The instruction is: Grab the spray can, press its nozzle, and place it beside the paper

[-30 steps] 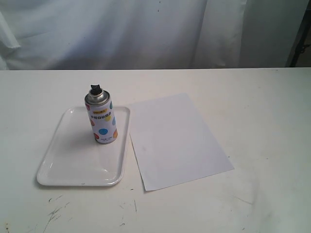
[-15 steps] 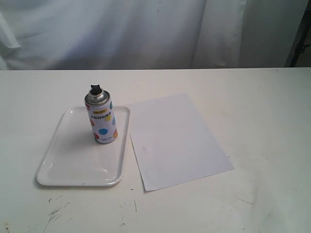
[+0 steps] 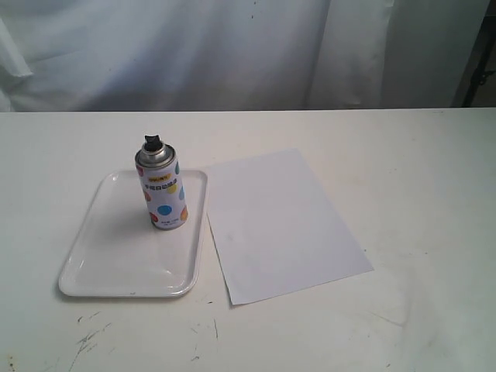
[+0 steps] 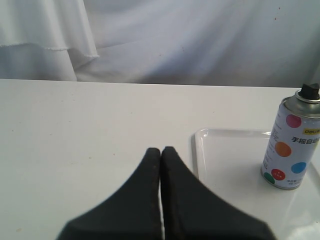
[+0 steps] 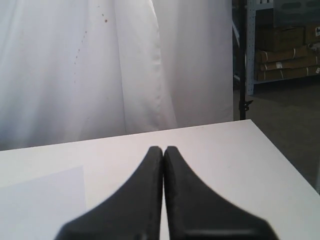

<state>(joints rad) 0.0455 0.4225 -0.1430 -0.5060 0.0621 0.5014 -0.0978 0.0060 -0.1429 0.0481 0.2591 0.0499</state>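
Note:
The spray can (image 3: 163, 189) stands upright on the white tray (image 3: 108, 263), at its far right part, with the black nozzle (image 3: 153, 142) on top. The wrist view on the left arm shows the spray can (image 4: 292, 142) and its nozzle (image 4: 310, 90) off to one side of my left gripper (image 4: 160, 150), which is shut and empty, well apart from the can. The paper (image 3: 279, 221) lies flat just right of the tray. My right gripper (image 5: 163, 149) is shut and empty above the table, with a corner of the paper (image 5: 40, 205) beside it. Neither gripper shows in the exterior view.
The white tray (image 4: 225, 160) has a raised rim next to the paper's left edge. White curtains hang behind the table's far edge. Past the table's right edge are a shelf with cardboard boxes (image 5: 285, 50) and a dark stand (image 5: 243, 60).

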